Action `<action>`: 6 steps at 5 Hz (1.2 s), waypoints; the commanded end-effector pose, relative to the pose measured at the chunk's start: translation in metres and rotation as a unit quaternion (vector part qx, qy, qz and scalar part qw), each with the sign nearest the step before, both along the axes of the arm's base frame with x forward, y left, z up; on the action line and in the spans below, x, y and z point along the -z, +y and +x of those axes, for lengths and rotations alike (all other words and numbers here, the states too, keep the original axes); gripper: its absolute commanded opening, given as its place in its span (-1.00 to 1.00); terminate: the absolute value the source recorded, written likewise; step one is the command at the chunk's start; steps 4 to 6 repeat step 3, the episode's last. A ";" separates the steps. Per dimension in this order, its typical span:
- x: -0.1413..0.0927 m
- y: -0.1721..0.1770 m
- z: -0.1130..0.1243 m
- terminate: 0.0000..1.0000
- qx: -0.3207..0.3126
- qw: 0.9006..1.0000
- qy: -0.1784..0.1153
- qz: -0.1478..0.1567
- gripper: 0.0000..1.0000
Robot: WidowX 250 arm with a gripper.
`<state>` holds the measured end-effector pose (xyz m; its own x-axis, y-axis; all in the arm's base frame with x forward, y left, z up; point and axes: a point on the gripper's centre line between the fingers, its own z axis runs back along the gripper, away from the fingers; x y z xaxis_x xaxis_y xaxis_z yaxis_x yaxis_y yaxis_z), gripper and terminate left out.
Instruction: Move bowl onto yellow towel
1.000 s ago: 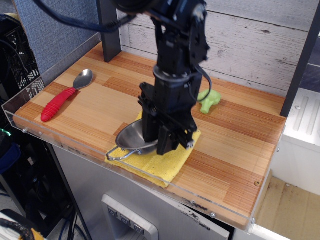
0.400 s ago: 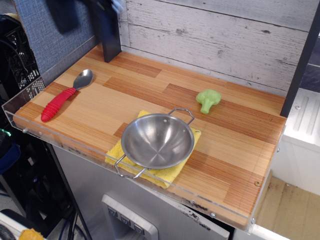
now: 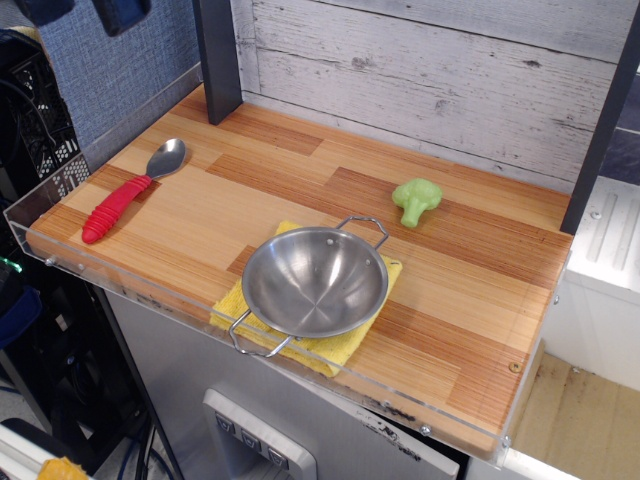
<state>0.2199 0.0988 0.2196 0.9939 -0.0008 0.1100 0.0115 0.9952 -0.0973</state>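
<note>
The shiny steel bowl (image 3: 315, 282) stands upright on the yellow towel (image 3: 340, 347) near the front edge of the wooden board. Its two wire loop handles stick out at the front left and back right. The towel shows only around the bowl's edges. Two dark bits of my gripper (image 3: 118, 14) show at the top left corner, high above the board and far from the bowl. Nothing is in them that I can see, and the jaws are cut off by the frame edge.
A red-handled metal spoon (image 3: 130, 193) lies at the left of the board. A green toy broccoli (image 3: 416, 199) lies at the back right. A dark post (image 3: 218, 60) stands at the back left. A clear plastic rim (image 3: 120, 285) runs along the board's front and left edges.
A few seconds ago the gripper stood over the tilted bowl on the towel. It has let go and risen away to the top left. The bowl now sits level on the towel.
</note>
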 end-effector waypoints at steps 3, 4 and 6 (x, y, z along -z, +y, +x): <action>-0.002 0.008 -0.016 1.00 -0.012 0.997 -0.032 0.064 1.00; -0.002 0.008 -0.016 1.00 -0.012 0.997 -0.032 0.064 1.00; -0.002 0.008 -0.016 1.00 -0.012 0.997 -0.032 0.064 1.00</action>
